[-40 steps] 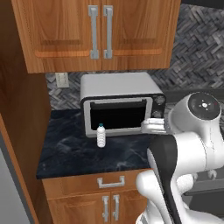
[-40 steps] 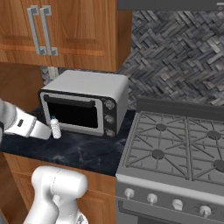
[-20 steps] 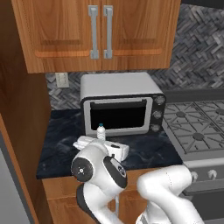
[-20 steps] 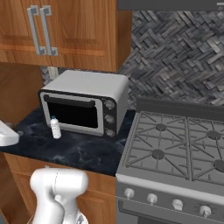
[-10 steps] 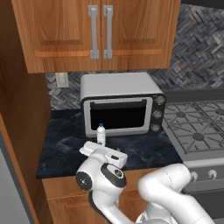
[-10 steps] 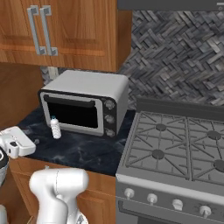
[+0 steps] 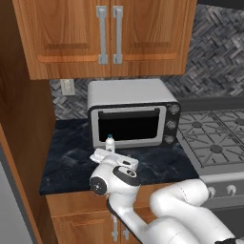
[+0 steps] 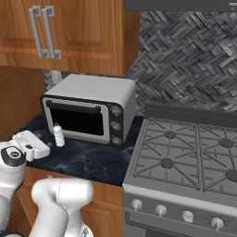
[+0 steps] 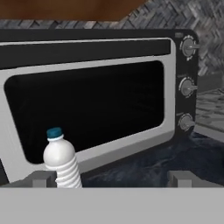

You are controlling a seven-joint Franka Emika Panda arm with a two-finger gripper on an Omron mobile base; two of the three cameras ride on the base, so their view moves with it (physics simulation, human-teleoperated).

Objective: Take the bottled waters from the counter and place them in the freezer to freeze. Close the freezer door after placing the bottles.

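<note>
Arm swinging low across the counter | gripper now levelling at the bottled water — jaws spread, nothing held | bottle standing ahead, toward its left fingertip, before the toaster oven | grasp pending — freezer trip unstarted

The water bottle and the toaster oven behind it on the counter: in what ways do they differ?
The water bottle is small, slim, pale, ribbed, with a blue cap; the toaster oven is far bigger, a grey box with a dark glass door and three knobs. Both stand upright on the dark counter.
</note>
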